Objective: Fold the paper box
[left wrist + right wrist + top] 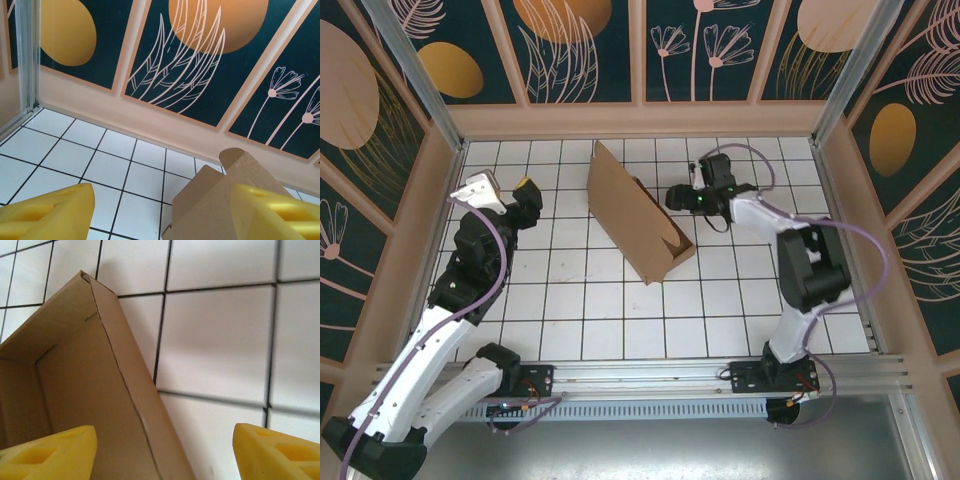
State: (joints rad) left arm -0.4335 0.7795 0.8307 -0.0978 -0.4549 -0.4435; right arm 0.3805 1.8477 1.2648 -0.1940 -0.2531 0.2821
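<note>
The paper box (638, 218) is plain brown cardboard in the middle of the tiled table, lying diagonally, with one long panel standing up along its left side. My left gripper (527, 192) hovers left of it, open and holding nothing. Its wrist view shows the yellow fingers (50, 212) spread wide and the paper box's (220, 200) folded corner ahead on the right. My right gripper (678, 197) is at the box's right side, open. In its wrist view the box's side wall (135, 405) runs between the spread fingers (280, 452) without touching either of them.
White tiled floor (580, 310) with black grid lines surrounds the box. Patterned walls (650, 60) and aluminium posts close in the back and both sides. The rail with the arm bases (650, 378) runs along the near edge.
</note>
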